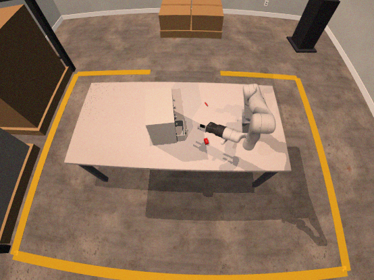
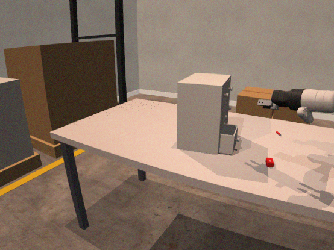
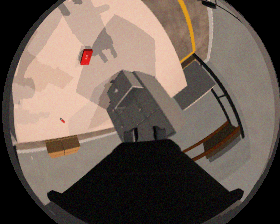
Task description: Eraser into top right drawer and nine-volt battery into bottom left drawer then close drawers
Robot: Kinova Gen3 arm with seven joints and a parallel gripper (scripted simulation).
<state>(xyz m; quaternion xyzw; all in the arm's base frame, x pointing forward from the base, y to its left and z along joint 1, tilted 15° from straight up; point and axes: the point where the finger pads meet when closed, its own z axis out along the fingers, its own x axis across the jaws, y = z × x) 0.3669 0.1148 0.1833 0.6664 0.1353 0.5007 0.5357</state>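
Note:
The grey chest [image 1: 158, 105] [image 2: 199, 115] [image 3: 161, 102] stands upright. Its bottom-row left drawer [image 1: 182, 137] [image 2: 226, 143] is pulled out and looks level; I cannot tell what lies in it. The other drawers look pushed in. My gripper [image 1: 200, 127] [image 2: 264, 104] [image 3: 145, 132] is partly open, with no held thing to be made out. It hangs high above the table, in front of the chest. A red block [image 1: 206, 141] [image 2: 269, 162] [image 3: 86, 57] lies on the table in front of the open drawer. I cannot make out the eraser or the nine-volt battery for certain.
A small red piece with a pale end [image 1: 206, 104] [image 2: 278, 133] [image 3: 62, 120] lies farther back on the table [image 1: 111, 115] [image 2: 126, 127]. The open drawer juts out from the chest's front, low down. Brown boxes [image 1: 191, 17] [image 2: 254, 100] [image 3: 63, 146] stand beyond the table.

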